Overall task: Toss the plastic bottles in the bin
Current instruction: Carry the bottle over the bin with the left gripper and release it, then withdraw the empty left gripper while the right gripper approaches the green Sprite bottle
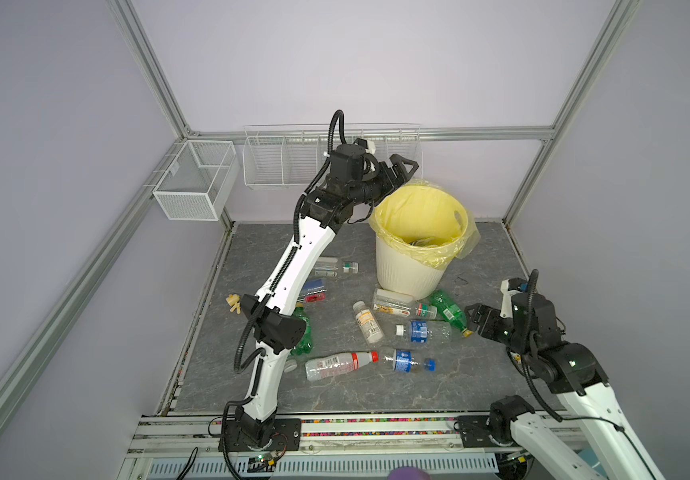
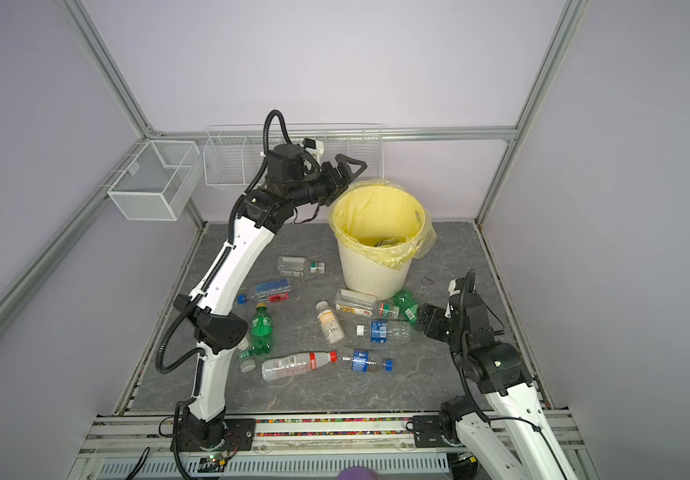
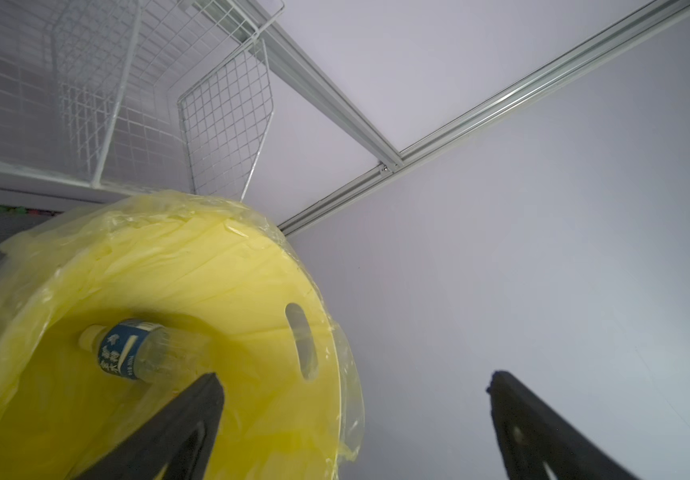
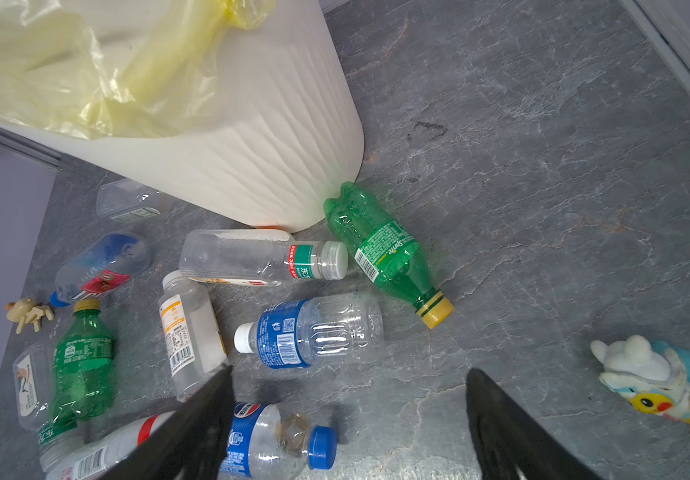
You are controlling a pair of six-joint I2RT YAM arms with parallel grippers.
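1. At the far left a white mesh basket [image 1: 193,183] hung on the frame. Nearer, at the table's left edge, lay a small yellow-white toy figure [image 1: 233,302].
2. Beside the left arm lay a green bottle [image 2: 261,330]. A blue-and-red-labelled bottle [image 2: 268,291] lay farther back.
3. The left gripper [image 3: 353,376] hung above the bin's far-left rim, its fingers spread wide with nothing between them.
4. The cream ribbed bin [image 1: 405,274], lined with a yellow bag, stood far centre. A blue-labelled bottle [image 3: 135,349] was inside it.
5. Nearer than the bin, on the grey table [image 1: 480,386], lay an orange-labelled bottle [image 1: 368,322], a red-capped bottle [image 1: 339,365], a blue-capped bottle [image 1: 405,360] and a white-capped bottle [image 1: 422,331].
6. A green Sprite bottle [image 4: 384,249] lay just beside the bin's base.
7. The right gripper [image 4: 350,371] hovered low, just right of the Sprite bottle, its fingers wide and empty.
8. A plush toy [image 4: 659,382] lay apart from the bottles.
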